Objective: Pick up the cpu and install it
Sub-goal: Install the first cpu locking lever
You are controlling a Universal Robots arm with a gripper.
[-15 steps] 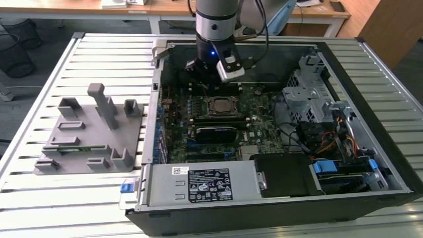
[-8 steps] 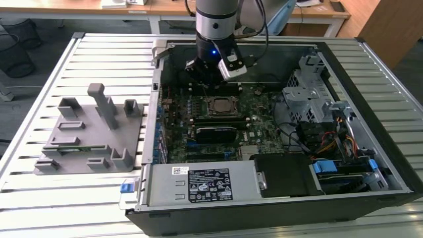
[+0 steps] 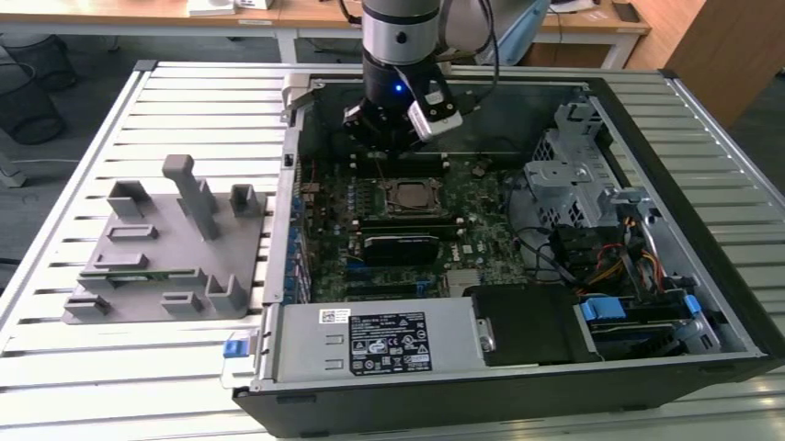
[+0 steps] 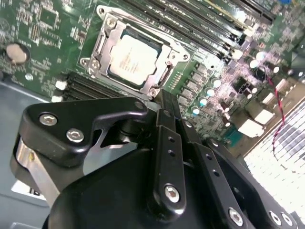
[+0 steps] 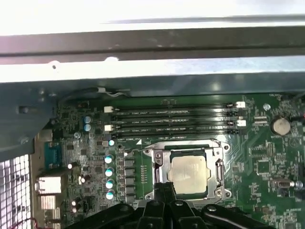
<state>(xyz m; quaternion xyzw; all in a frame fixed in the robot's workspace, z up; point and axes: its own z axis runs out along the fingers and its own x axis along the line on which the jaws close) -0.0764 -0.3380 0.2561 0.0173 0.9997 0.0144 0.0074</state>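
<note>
The cpu [image 3: 409, 195] is a silvery square chip lying flat inside the metal socket frame [image 4: 98, 44] on the green motherboard of the open computer case. Both wrist views show the cpu [image 4: 132, 59] [image 5: 189, 171] seated in that frame. My gripper [image 3: 382, 158] hangs above the board just behind the socket. Its black fingers [image 4: 162, 138] lie pressed together, shut with nothing between them. The gripper [image 5: 165, 187] tip points at the socket's edge, apart from the chip.
A grey holder [image 3: 165, 248] with upright posts stands on the slatted table at the exterior view's left. Inside the case are memory slots [image 5: 171, 119], a power supply [image 3: 381, 344], a drive cage [image 3: 571, 165] and loose cables [image 3: 613, 266].
</note>
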